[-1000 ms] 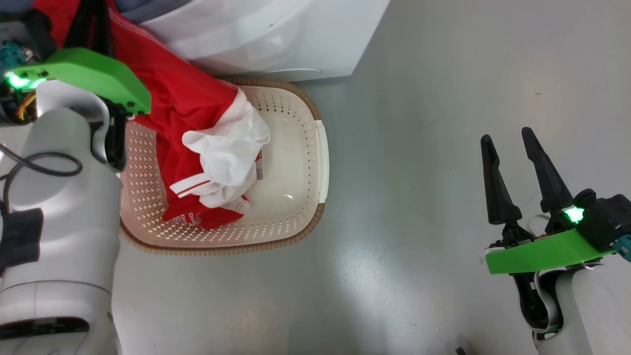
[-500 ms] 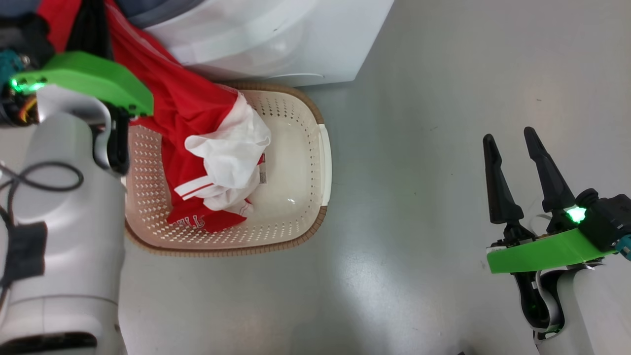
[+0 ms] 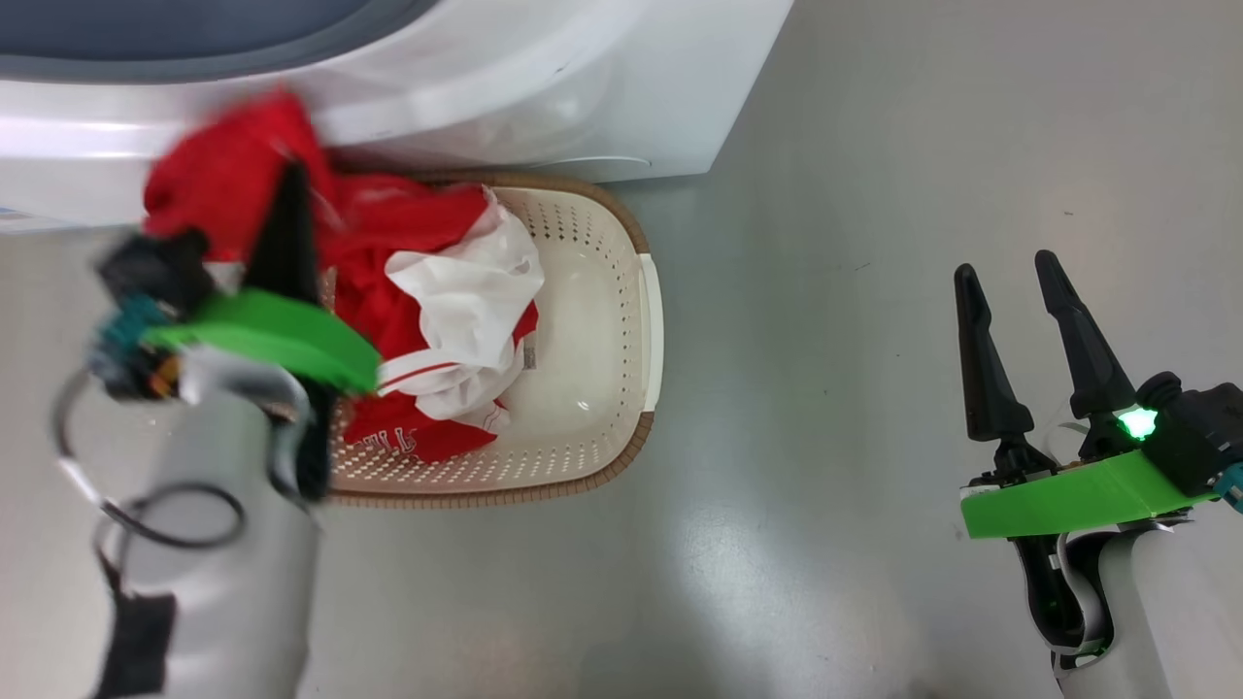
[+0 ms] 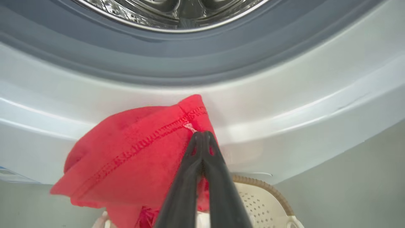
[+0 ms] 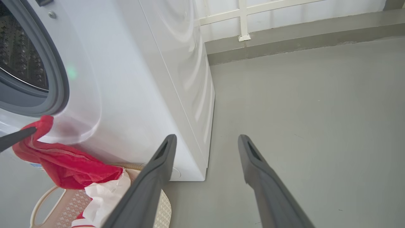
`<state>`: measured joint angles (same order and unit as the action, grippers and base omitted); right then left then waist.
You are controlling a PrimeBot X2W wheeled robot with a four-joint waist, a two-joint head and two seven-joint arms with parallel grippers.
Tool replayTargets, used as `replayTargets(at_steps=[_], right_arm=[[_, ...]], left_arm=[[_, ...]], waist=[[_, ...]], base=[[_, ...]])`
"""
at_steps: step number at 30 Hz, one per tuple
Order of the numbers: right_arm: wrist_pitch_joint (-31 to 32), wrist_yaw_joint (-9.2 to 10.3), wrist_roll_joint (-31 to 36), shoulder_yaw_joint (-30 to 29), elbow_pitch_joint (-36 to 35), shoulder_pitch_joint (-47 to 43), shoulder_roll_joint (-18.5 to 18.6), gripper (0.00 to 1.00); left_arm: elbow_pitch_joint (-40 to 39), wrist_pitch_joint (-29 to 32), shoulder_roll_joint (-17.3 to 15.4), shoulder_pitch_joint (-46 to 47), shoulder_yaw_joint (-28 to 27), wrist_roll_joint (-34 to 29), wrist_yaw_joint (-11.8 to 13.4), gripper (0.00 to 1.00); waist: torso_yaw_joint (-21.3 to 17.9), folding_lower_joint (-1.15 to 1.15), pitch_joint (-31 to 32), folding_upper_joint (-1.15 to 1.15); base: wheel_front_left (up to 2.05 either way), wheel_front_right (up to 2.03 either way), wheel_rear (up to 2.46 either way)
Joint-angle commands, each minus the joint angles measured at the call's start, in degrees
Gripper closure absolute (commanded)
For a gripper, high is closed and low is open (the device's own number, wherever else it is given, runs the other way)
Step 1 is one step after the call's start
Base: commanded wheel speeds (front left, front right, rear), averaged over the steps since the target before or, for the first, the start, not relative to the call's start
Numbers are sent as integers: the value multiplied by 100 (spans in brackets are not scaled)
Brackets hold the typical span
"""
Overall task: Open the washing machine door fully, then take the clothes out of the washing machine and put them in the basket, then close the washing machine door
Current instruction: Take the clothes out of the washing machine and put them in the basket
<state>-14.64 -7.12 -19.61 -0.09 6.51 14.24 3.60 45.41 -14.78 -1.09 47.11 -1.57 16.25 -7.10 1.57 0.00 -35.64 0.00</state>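
The red clothes [image 3: 408,243] with white panels hang from my left gripper [image 3: 292,175] into the cream basket [image 3: 583,474], which stands against the white washing machine [image 3: 583,87]. In the left wrist view my left gripper [image 4: 201,135] is shut on a stitched red hem [image 4: 139,152], just below the grey rubber ring [image 4: 190,63] and steel drum [image 4: 177,9]. My right gripper [image 3: 1003,272] is open over bare floor, far right of the basket. The right wrist view shows its open fingers [image 5: 206,137], the clothes [image 5: 63,167] and the basket [image 5: 66,207]. The washing machine door is out of view.
Grey floor [image 3: 825,291] spreads right of the basket and the machine. A wall with a low grey skirting [image 5: 300,34] runs behind the machine in the right wrist view. A small blue label [image 4: 12,175] sits low on the machine's front.
My left arm has dropped and pulled back from the drum with the red clothes, which now bunch lower over the basket. The head view shifted a little. The right arm has not moved.
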Motion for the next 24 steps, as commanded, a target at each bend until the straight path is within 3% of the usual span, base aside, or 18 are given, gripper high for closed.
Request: replayTargets(at_steps=[1, 9, 17, 24], right_arm=[[-36, -36, 21, 119, -127, -101, -3, 0], [-36, -36, 14, 171, -119, -49, -6, 0], [-36, -36, -8, 247, -130, 56, -28, 0], [-36, -36, -30, 285, -125, 124, -48, 0]], left_arm=[[-159, -22, -182, -324, 126, 200, -35, 100], [68, -22, -180, -748, 1236, 995, -37, 100], [480, -22, -179, -585, 2429, 1730, -38, 100], [1017, -22, -179, -296, 3130, 2373, -38, 100]], waist=[[-8, 0, -18, 0], [-69, 0, -110, 0], [-205, 0, -315, 0], [-283, 0, -446, 0]], base=[[0, 0, 0], [0, 0, 0], [0, 0, 0], [0, 0, 0]])
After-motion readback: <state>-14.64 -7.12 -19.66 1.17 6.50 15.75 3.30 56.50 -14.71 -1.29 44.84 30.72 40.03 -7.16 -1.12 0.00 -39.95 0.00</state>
